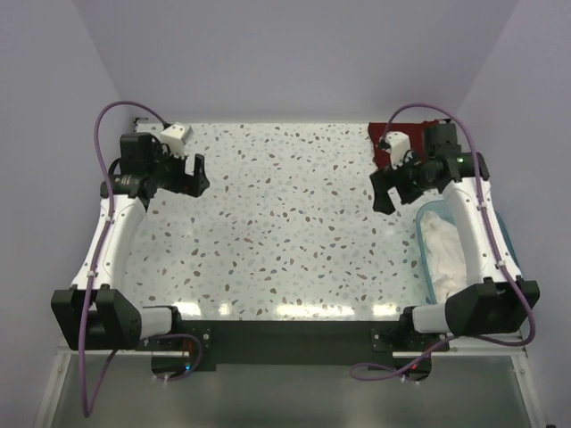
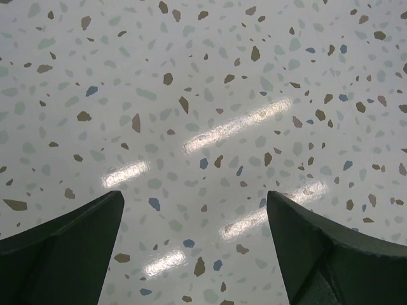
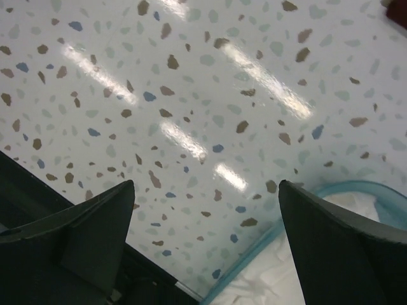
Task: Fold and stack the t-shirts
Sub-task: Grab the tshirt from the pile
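A white t-shirt point(image 1: 446, 245) lies crumpled inside the teal bin point(image 1: 423, 254) at the right edge of the table; part of it shows in the right wrist view point(image 3: 280, 279). A dark red folded shirt point(image 1: 382, 141) lies at the far right corner, mostly hidden behind the right arm; a sliver shows in the right wrist view point(image 3: 399, 11). My right gripper point(image 1: 385, 189) is open and empty above the table, just left of the bin. My left gripper point(image 1: 194, 175) is open and empty above bare table at the far left.
The speckled tabletop point(image 1: 285, 223) spreads between the two arms. The bin's rim point(image 3: 299, 219) runs under the right gripper's view. The table's dark front edge point(image 3: 38, 197) shows at the lower left of the right wrist view. Walls enclose the back and sides.
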